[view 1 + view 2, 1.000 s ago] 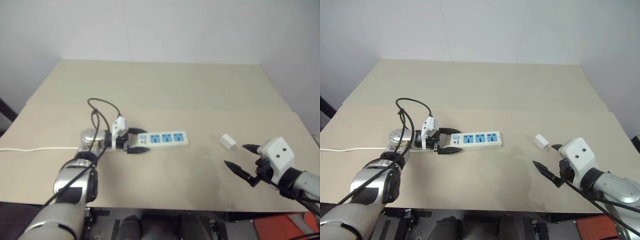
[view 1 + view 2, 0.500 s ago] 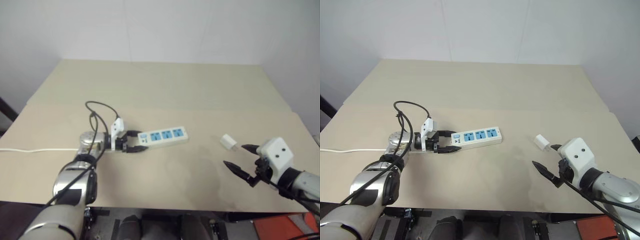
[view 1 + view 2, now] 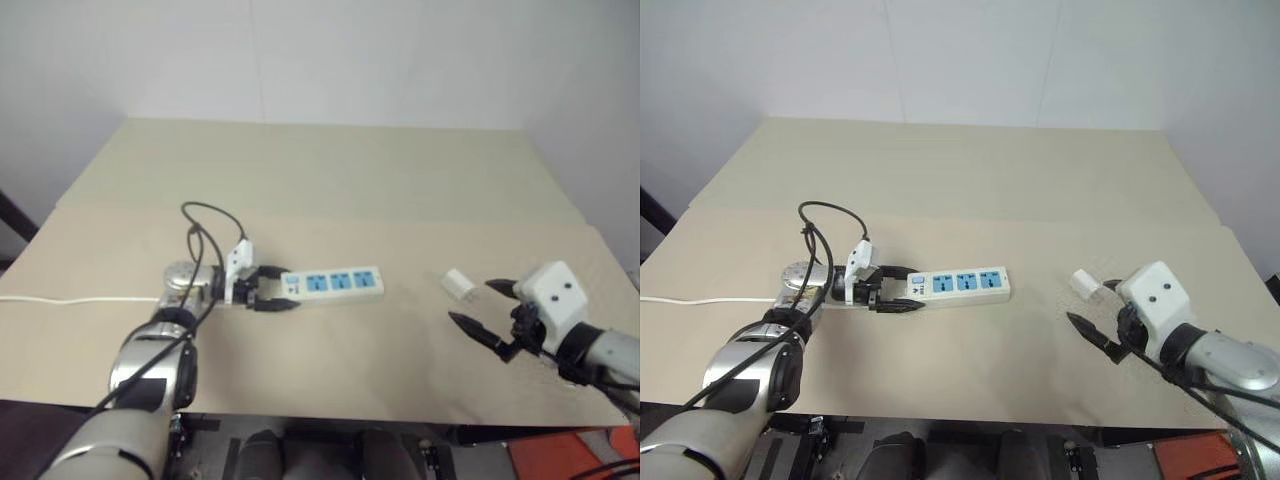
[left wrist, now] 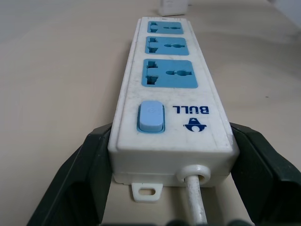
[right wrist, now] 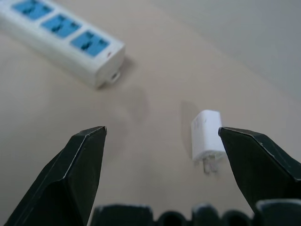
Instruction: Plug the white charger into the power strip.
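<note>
The power strip (image 3: 335,284) lies on the tan table, a long white bar with three blue socket faces up. My left gripper (image 3: 270,290) is shut on its switch end; in the left wrist view both black fingers (image 4: 89,169) press the sides of the power strip (image 4: 171,89) beside the cord exit. The white charger (image 3: 457,283) lies on its side to the right, prongs toward the table's front edge. My right gripper (image 3: 472,302) hovers open just in front of it. In the right wrist view the white charger (image 5: 206,139) sits close to one fingertip, untouched.
The strip's white cord (image 3: 70,298) runs along the table (image 3: 330,180) to the left edge. A black cable (image 3: 205,225) loops above my left wrist. The table's front edge lies close under my right gripper, and a wall stands behind the far edge.
My left gripper has closed on the strip's switch end, and the strip has swung slightly and settled back nearly level. The right gripper stays open near the charger.
</note>
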`<state>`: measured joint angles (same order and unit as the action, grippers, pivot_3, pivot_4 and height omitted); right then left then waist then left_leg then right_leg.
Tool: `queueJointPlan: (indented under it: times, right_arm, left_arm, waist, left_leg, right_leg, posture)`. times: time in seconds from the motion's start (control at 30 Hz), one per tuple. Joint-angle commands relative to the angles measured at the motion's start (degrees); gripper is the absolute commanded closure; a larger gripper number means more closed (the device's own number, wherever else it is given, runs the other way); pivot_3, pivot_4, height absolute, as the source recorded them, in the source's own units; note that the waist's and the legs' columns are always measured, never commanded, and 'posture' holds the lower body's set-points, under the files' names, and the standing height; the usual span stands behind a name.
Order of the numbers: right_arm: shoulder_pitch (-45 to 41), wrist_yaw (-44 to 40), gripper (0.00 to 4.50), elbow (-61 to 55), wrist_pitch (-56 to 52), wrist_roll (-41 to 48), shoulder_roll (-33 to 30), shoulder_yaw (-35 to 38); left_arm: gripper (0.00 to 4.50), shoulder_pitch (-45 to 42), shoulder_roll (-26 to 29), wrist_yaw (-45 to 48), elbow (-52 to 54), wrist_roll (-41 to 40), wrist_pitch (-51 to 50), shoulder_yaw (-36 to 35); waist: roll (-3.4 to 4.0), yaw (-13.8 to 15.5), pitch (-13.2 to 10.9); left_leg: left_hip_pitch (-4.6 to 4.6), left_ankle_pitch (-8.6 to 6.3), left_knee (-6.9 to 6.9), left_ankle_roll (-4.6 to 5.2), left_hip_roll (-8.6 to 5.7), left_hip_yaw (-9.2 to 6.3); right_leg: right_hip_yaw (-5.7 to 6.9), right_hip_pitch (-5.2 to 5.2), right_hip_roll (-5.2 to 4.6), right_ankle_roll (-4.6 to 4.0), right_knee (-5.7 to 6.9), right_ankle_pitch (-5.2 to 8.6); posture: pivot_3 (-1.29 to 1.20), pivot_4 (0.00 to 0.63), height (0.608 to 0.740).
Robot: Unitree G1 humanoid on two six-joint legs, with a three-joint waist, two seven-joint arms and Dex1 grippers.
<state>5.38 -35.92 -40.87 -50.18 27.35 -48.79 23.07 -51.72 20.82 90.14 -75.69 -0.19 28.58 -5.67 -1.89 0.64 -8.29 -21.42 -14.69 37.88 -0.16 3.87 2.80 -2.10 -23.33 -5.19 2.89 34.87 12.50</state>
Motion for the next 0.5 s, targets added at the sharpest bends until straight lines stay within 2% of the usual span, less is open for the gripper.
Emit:
queueJointPlan:
  times: [0.03, 0.17, 0.3, 0.4, 0.5]
  right_arm:
    - [-5.63, 1.18, 0.0, 0.35, -10.58, 2.5, -5.46, -0.78]
    - [-14.32, -1.21, 0.0, 3.56, -21.33, 4.28, -15.37, -7.41]
    - [-29.69, -3.23, 0.0, 12.67, -33.06, 7.67, -18.85, -15.25]
    - [-38.93, -6.58, 0.0, 17.48, -32.39, 6.16, -22.11, -24.93]
    - [-49.24, -8.99, 0.0, 24.19, -32.0, 3.29, -21.36, -35.48]
  left_arm:
    - [1.23, -0.37, -0.56, 1.91, 1.34, -0.2, 1.95, 0.65]
    - [1.23, -0.36, -0.84, 2.36, 1.33, 0.09, 3.17, 1.81]
    - [1.23, -0.5, -0.72, 2.36, 1.43, 0.17, 3.92, 3.99]
    - [1.23, -0.6, -0.76, 2.36, 1.41, -0.27, 4.93, 4.53]
    - [1.23, -0.98, -0.92, 2.36, 1.2, -0.31, 5.02, 4.96]
  waist:
    - [0.0, 0.04, 0.0]
    - [0.02, 0.01, 0.01]
    - [0.04, -0.03, 0.02]
    - [0.23, 0.03, 0.13]
    - [0.28, 0.01, 0.17]
  left_leg:
    - [-0.02, 0.0, 0.0, 0.0, 0.0, -0.02]
    - [-0.12, -0.01, 0.0, 0.01, 0.0, -0.04]
    - [-0.23, -0.01, 0.0, 0.02, 0.0, -0.09]
    - [-0.49, -0.01, 0.05, 0.03, 0.0, -0.12]
    - [-0.81, 0.0, 0.07, 0.05, 0.0, -0.15]
  right_leg:
    - [0.02, -0.01, 0.0, -0.01, -0.02, 0.0]
    - [0.04, -0.12, -0.03, -0.05, 0.01, 0.02]
    - [0.09, -0.18, -0.03, -0.08, -0.01, 0.03]
    - [0.07, -0.48, -0.03, -0.08, 0.06, 0.03]
    - [0.09, -0.8, -0.02, -0.06, 0.1, 0.01]
  posture:
    - [0.0, 0.15, 0.74]
    - [0.0, 0.15, 0.74]
    - [0.0, 0.15, 0.74]
    - [0.0, 0.15, 0.74]
    - [0.0, 0.15, 0.74]
